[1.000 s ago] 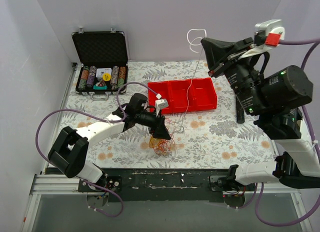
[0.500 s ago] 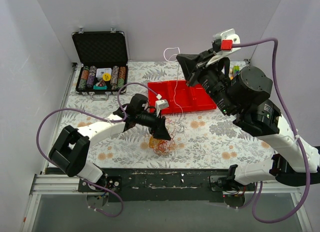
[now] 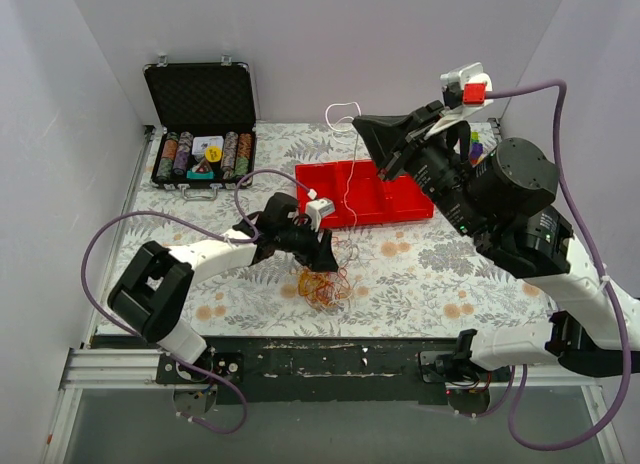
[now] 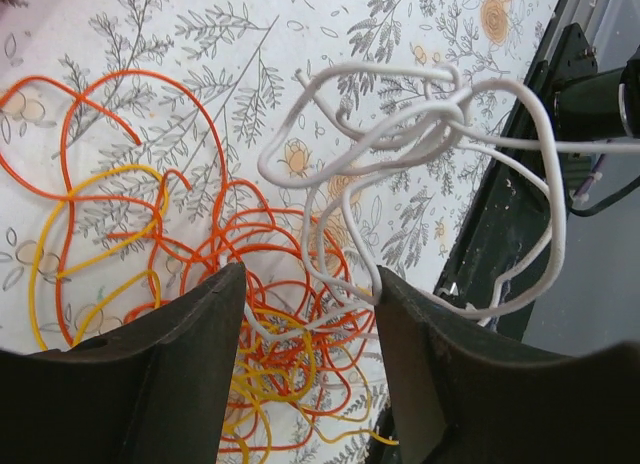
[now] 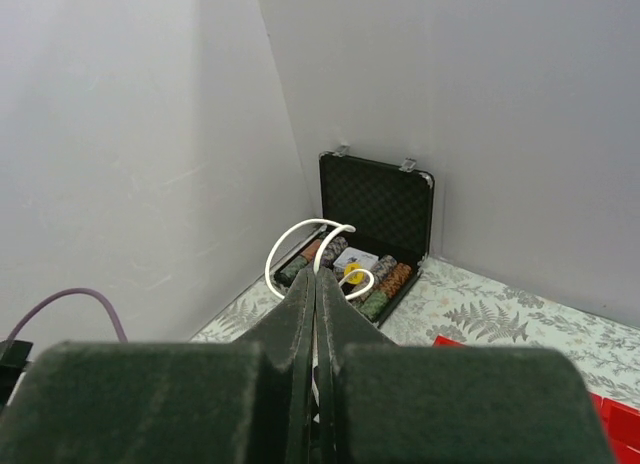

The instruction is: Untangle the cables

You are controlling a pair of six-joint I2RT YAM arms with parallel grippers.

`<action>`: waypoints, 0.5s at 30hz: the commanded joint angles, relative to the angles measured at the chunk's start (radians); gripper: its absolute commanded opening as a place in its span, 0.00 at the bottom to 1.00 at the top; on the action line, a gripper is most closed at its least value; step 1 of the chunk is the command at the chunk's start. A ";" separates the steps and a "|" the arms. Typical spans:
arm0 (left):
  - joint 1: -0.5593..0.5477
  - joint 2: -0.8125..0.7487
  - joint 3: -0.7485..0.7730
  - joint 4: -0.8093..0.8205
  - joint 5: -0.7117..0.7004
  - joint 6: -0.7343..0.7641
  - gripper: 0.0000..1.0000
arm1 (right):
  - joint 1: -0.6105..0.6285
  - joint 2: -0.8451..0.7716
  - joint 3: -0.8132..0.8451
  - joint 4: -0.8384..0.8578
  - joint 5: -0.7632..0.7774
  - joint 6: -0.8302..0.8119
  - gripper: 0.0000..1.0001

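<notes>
A tangle of thin red-orange and yellow cables [image 3: 322, 286] lies on the floral tablecloth near the front. My left gripper [image 3: 322, 248] hovers just behind and above it, open. In the left wrist view the left gripper [image 4: 310, 279] has its jaws apart over the orange cables [image 4: 270, 354], with a yellow cable [image 4: 60, 244] at the left and a looping white cable [image 4: 400, 134] running between the jaws and off to the right. My right gripper [image 3: 362, 127] is raised high over the red tray, shut on the white cable [image 3: 343, 105], which hangs down towards the tangle. Its loop [image 5: 300, 234] curls past the right gripper [image 5: 316, 276].
A red tray with compartments [image 3: 365, 189] stands behind the tangle. An open black case of poker chips [image 3: 200, 124] sits at the back left, also in the right wrist view [image 5: 375, 214]. The table's dark front edge [image 4: 500, 254] is close to the tangle.
My right arm has swung left and lower with the white cable in it, from the back right to over the red tray. My left gripper has come down a little towards the tangle.
</notes>
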 commanded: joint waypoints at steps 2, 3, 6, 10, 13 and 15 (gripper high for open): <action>0.001 0.039 0.077 0.044 0.043 -0.042 0.41 | -0.002 -0.042 -0.022 0.055 -0.034 0.053 0.01; 0.001 0.042 0.082 0.044 0.043 -0.042 0.35 | -0.002 -0.044 -0.022 0.052 -0.032 0.055 0.01; 0.001 0.033 0.079 0.031 0.030 -0.020 0.13 | -0.002 -0.055 -0.025 0.042 -0.024 0.056 0.01; 0.006 0.004 0.074 -0.012 0.011 0.015 0.00 | -0.002 -0.075 -0.036 0.038 -0.009 0.050 0.01; 0.033 -0.046 0.062 -0.072 -0.083 0.074 0.00 | -0.002 -0.091 -0.019 0.033 0.032 0.023 0.01; 0.053 -0.095 0.037 -0.124 -0.210 0.140 0.00 | -0.002 -0.110 0.002 0.032 0.064 -0.005 0.01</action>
